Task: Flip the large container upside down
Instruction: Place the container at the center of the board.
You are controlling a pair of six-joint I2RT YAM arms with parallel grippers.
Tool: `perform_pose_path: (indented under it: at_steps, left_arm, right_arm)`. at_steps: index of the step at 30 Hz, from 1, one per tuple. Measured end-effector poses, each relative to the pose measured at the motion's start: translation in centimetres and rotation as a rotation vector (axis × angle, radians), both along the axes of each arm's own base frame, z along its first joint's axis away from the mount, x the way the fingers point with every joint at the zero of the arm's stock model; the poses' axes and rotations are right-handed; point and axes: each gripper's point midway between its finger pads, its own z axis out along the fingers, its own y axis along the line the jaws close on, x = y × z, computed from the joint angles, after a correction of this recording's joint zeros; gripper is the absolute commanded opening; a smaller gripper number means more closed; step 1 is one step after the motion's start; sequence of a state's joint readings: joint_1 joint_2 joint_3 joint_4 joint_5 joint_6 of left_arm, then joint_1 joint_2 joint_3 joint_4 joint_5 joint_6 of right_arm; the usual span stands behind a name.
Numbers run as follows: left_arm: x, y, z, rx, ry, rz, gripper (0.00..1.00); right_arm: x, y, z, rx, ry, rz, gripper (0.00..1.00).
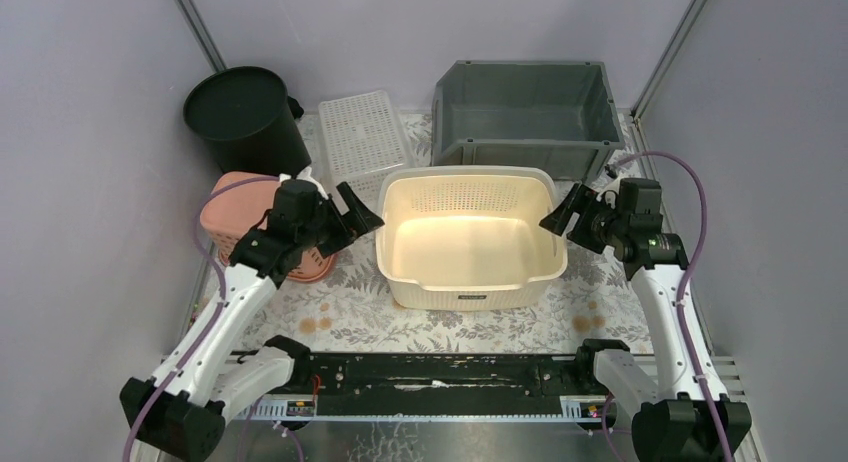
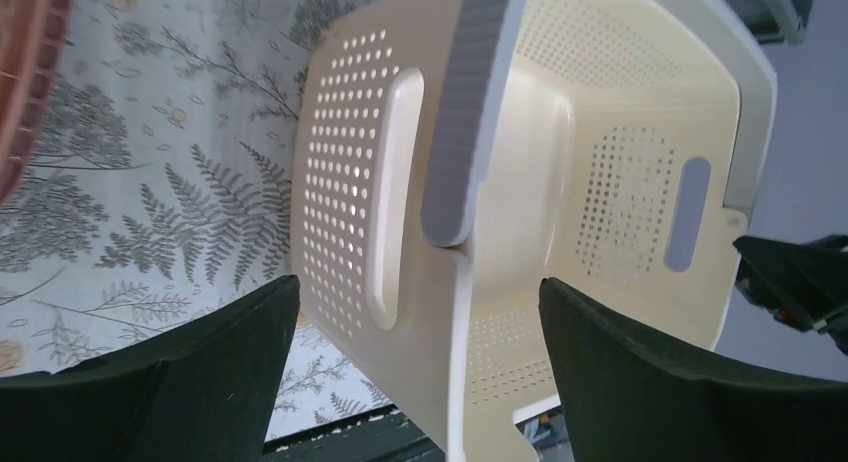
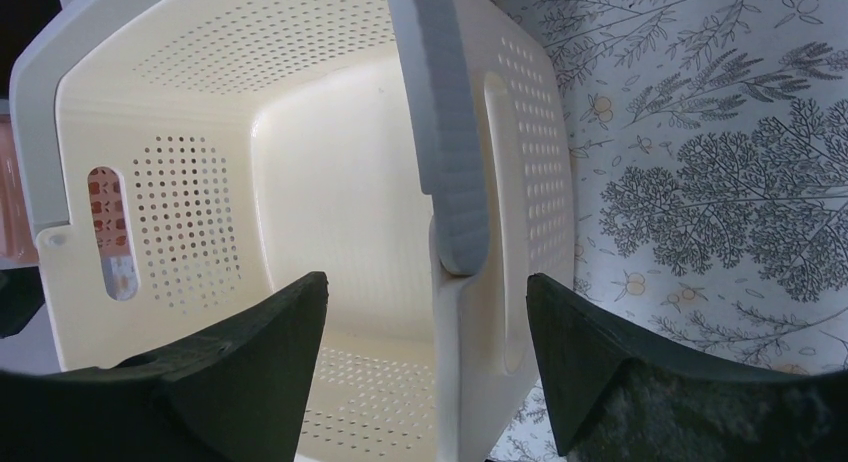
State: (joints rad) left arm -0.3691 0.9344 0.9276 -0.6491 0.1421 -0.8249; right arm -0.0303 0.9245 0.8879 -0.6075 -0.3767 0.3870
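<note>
Cream basket (image 1: 470, 244) upright at the middle of the worktop (image 1: 350, 317), mouth up, not yet turned over; perforated walls, with a slot handle in each short side. Left arm (image 1: 235, 302) reaching in from the near left corner, left jaws spread wide at the basket's left rim. In the left wrist view, rim and handle wall of the basket (image 2: 350, 182) between the two dark tips, no clear contact on either side. Right arm (image 1: 660, 292) reaching in from the near right corner, right jaws likewise wide open at the basket's right rim. In the right wrist view, rim and side wall of the basket (image 3: 520, 182) framed between the tips, nothing clamped. Along the far edge: grey crate (image 1: 525, 112) toward the far right corner, mouth up; white perforated tray (image 1: 362, 137) just left of it; black round bin (image 1: 240, 112) at the far left corner. Pink basket (image 1: 235, 217) at the left edge, partly hidden under the left arm. Leaf-print cover over the worktop.
</note>
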Motion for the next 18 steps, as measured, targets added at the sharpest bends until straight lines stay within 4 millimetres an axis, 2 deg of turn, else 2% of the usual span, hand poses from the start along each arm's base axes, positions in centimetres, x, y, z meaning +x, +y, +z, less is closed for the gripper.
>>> perform_pose_path:
  at_steps: [3,5,11,16,18]
  left_arm:
    - [0.2,-1.1,-1.6,-0.052,0.043,-0.053,0.95]
    - [0.2,-2.2,-1.8,-0.097,0.046,-0.102,0.95]
    - [0.8,-4.2,0.3,-0.191,-0.037,-0.194,0.95]
    - [1.7,-4.3,-0.3,-0.199,-0.035,-0.195,0.93]
    - [2.0,-4.3,-0.4,-0.201,-0.039,-0.194,0.92]
  right_arm:
    - [0.6,0.3,-0.3,0.017,-0.001,0.006,0.79]
    - [0.9,0.6,-0.3,0.039,-0.010,0.016,0.77]
    - [1.5,1.6,0.1,0.098,-0.043,0.047,0.69]
    - [2.1,2.1,0.1,0.141,-0.070,0.061,0.63]
    - [2.3,2.1,0.0,0.147,-0.079,0.059,0.56]
